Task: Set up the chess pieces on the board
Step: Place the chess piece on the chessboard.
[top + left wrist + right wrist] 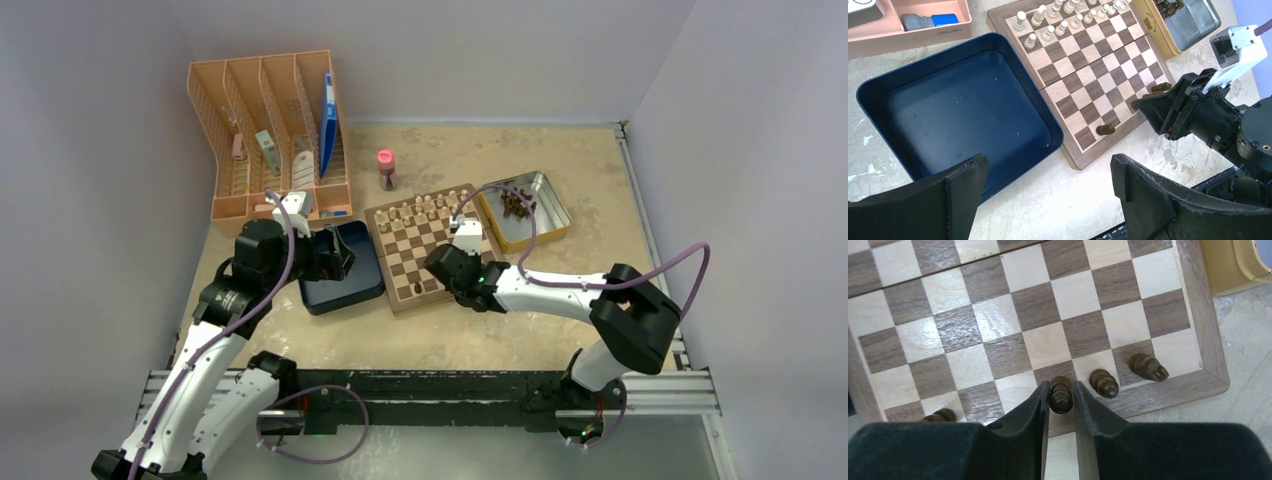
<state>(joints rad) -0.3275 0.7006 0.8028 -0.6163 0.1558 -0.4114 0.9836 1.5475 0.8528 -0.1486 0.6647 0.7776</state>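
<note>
The right gripper has narrow jaws on both sides of a dark chess piece on the board, bottom middle of the frame (pinching or not is hard to tell), and a crooked pull could tip it into its dark neighbour.

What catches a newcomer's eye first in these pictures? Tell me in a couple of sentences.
The right gripper pinches a dark chess piece at the near edge of the board, in line with other dark ones on that row. Across the board, the pale pieces fill the far two rows. The left gripper hangs wide open over an empty dark blue box to the board's left.
</note>
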